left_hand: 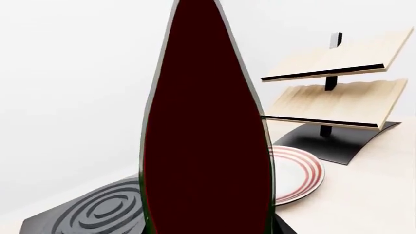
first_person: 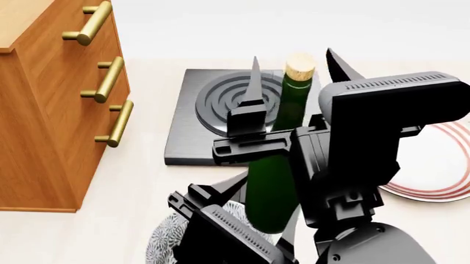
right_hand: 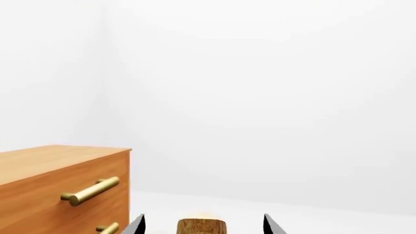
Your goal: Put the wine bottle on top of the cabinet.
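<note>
Tabletop: rack in L wrist only; cabinet elsewhere.

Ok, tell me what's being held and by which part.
Cannot be told. The right tool stands open astride the wine bottle at its cork, not touching; the left tool sits by the lower body, fingers hidden.

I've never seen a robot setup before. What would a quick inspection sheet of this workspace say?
Surface: pale tabletop.
Job's things: wine bottle upright, corked, not yet on the cabinet, which stands at the left.
Clutter: black ringed hob, red-striped plate, two-tier wooden rack, patterned grey dish.
Grippers: right gripper open, fingers either side of the cork; left gripper by the bottle's lower body, jaws hidden.
Cables: nothing seen.
Surroundings: plain white backdrop.
</note>
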Tool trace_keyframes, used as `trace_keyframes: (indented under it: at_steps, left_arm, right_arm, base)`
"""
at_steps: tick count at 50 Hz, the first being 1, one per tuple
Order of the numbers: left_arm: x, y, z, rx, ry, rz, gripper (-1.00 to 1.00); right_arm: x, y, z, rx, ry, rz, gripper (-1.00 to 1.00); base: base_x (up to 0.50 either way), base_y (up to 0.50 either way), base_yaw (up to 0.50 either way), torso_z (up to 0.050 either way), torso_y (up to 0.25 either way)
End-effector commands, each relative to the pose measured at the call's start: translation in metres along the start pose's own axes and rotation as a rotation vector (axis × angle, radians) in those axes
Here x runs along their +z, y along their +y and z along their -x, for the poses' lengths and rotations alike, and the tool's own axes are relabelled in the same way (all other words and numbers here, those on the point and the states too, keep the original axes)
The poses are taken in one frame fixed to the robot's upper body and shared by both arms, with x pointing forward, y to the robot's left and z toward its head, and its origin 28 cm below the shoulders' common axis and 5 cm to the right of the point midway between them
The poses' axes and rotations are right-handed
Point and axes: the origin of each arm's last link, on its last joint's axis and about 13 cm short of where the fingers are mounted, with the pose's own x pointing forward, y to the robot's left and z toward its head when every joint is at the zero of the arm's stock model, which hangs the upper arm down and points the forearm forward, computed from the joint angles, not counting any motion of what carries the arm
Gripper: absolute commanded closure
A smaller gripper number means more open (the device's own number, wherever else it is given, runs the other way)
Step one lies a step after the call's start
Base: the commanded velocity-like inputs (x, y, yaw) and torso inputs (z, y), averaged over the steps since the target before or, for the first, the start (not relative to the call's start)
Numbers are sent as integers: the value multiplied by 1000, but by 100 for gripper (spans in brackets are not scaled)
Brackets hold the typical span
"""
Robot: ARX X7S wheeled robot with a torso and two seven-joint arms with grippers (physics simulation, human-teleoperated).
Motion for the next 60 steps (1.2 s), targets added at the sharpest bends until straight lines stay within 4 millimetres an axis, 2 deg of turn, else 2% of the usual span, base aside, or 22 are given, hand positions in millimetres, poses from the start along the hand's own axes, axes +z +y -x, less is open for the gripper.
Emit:
trace_keyframes:
  at_steps: [1,11,19,31,35,40,48,60]
  left_arm:
    - [7,-2,-3,-27,-49,102,100]
    - [7,-1,-3,-23,-51,102,100]
    - [5,2,-4,-21,-44,88,100]
    - [15,18,-14,11,-41,63,100]
    - [15,21,-14,21,-38,57,100]
    - [19,29,-14,43,-47,56,100]
    - [25,44,-14,85,-50,28,100]
    - [47,62,-12,129,-75,-14,100]
  right_arm:
    - [2,-3,-1,-18,-17,-3,-100]
    - [0,-3,3,-24,-16,-22,-100]
    - [-5,-3,14,-39,-20,-29,-100]
    - [4,4,63,-43,-80,-115,-100]
    - [3,4,71,-56,-84,-118,-100]
    - [-8,2,82,-98,-62,-135,-100]
    - [-25,-3,88,-144,-21,-146,-100]
    - [-54,-3,98,-182,50,-162,-100]
  base:
    - [0,0,0,0,0]
    - [0,0,0,0,1]
    - [0,0,0,1,0]
    - [0,0,0,0,1]
    - [0,0,0,0,0]
    - [0,0,0,0,2]
    - [0,0,0,0,0]
    - [0,0,0,1,1]
